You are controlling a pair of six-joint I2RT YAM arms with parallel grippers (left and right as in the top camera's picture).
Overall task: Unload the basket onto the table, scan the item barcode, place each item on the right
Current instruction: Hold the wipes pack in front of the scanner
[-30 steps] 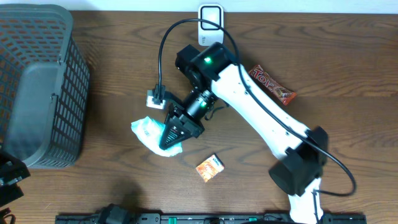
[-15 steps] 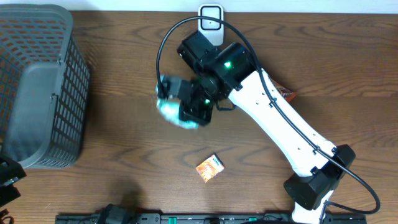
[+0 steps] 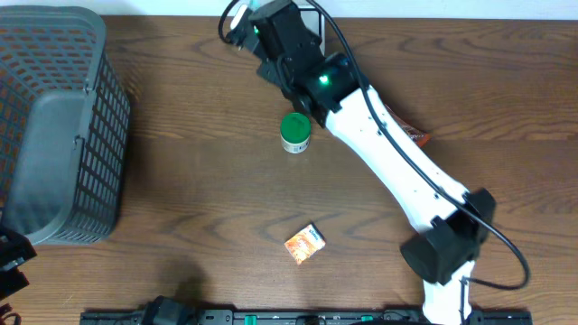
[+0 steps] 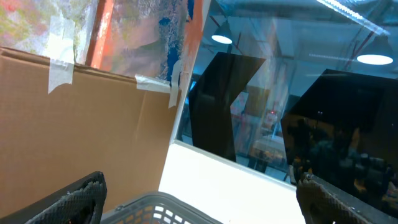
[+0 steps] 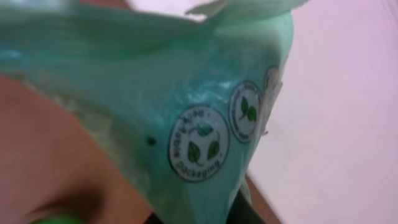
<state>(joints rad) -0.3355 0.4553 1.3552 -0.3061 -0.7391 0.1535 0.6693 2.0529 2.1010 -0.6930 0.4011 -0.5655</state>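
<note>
Presently, from overhead: the right gripper [image 3: 256,20] is at the far edge of the table [image 3: 181,208], its arm stretched across from the near right corner. It is closed on the packet [image 3: 237,15], which it holds clear of the surface. From this view the packet is a small, crumpled pale shape with a teal tint.

The table is dark brown with a wood grain. On it are a grey mesh basket [image 3: 54,126] at the left, a small round green-topped object [image 3: 294,133] just beside the arm, and an orange sachet [image 3: 304,244] nearer the front. A red wrapper [image 3: 413,136] lies partly under the arm. A pale strip runs along the table's far edge.

Left wrist view: the left gripper [image 4: 199,179] is spread wide with nothing between its fingers. Only the two dark fingertips [image 4: 78,199] show at the lower corners. Beyond them are the basket rim [image 4: 155,208], taped brown cardboard [image 4: 81,124] and dark glass panes [image 4: 249,106] reflecting ceiling lights.

Right wrist view: the packet [image 5: 186,124] fills the frame at close range. It is translucent teal-green film, creased, with round white emblems printed with green leaves. The word "packaging" can be read on one emblem, and no barcode can be made out on the face shown. The dark fingertips show at the bottom edge, on either side of the film. Brown table shows at the left and a pale pinkish surface at the right.
</note>
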